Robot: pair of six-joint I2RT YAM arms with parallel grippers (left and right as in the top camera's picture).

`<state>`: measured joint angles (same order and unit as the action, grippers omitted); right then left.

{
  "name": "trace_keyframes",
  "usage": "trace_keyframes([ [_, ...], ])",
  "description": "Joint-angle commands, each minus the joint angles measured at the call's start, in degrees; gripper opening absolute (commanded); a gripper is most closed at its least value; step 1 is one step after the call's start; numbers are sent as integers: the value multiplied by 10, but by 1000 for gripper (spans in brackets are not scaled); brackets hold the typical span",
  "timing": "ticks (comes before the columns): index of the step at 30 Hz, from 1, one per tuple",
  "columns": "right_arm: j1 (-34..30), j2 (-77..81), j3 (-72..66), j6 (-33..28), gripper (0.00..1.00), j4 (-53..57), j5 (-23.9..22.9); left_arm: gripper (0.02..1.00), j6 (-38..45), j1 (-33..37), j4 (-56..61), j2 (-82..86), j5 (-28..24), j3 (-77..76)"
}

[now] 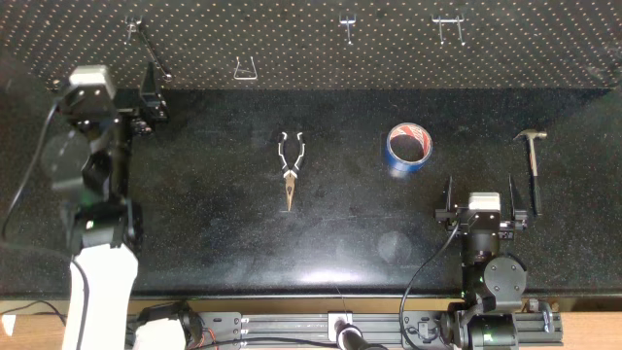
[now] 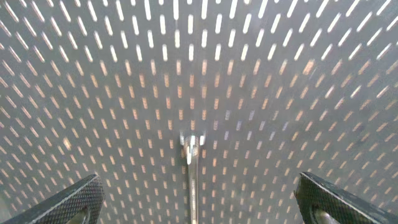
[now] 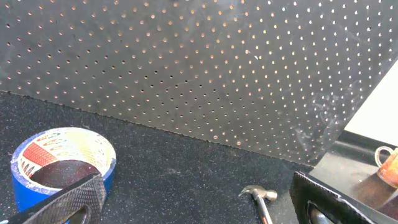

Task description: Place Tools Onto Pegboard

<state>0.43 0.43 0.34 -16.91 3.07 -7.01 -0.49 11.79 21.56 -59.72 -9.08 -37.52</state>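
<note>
Facing the pegboard point(image 2: 280, 74) near its left edge, left pincer point(image 2: 199, 190) gapes; right pincer point(image 3: 199, 190) gapes between tape point(image 3: 62, 163) and hammer point(image 3: 260, 196).

No legible txt, labels or nos. anywhere.

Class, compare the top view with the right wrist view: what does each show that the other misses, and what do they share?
Top view, not the wrist view: pliers, hooks and the left arm. Right wrist view, not the top view: a cup-like thing past the pegboard edge. Both: tape, hammer, the pegboard and the black table.
</note>
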Motion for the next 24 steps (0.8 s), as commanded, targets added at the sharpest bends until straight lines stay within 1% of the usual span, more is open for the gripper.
trace_keyframes([
  [1, -2, -2, -1, -6, 976, 5, -11, 993, 5, -2, 2, 60, 53, 6],
  [4, -2, -2, -1, -5, 976, 5, -11, 996, 5, -2, 2, 61, 64, 6],
  [7, -2, -2, -1, -6, 976, 5, -11, 996, -39, -3, -32, 60, 8, 6],
  [8, -2, -2, -1, -6, 976, 5, -11, 996, -59, -3, -48, 60, 9, 6],
  [10, -2, -2, -1, -6, 976, 5, -11, 996, -131, -3, -113, 65, 9, 6],
  [12, -2, -2, -1, -6, 976, 5, -11, 996, -169, -3, -200, 86, 9, 5],
  [13, -2, -2, -1, -6, 976, 5, -11, 996, -171, -3, -247, 100, 9, 5],
  [14, -2, -2, -1, -6, 976, 5, -11, 993, -170, -3, -332, 128, 9, 5],
  [15, -2, -2, -1, -6, 976, 5, -11, 996, -170, -3, -368, 143, 9, 6],
  [19, -2, -2, -1, -6, 976, 5, -11, 996, -166, -2, -405, 177, 2, 6],
  [21, -2, -2, -1, -6, 976, 5, -11, 996, -172, -24, -405, 180, 1, 6],
  [22, -2, -2, -1, -6, 976, 5, -11, 996, -186, -44, -402, 177, 17, 5],
  [24, -2, -2, -1, -6, 976, 5, -11, 996, -220, -109, -403, 162, 85, 5],
])
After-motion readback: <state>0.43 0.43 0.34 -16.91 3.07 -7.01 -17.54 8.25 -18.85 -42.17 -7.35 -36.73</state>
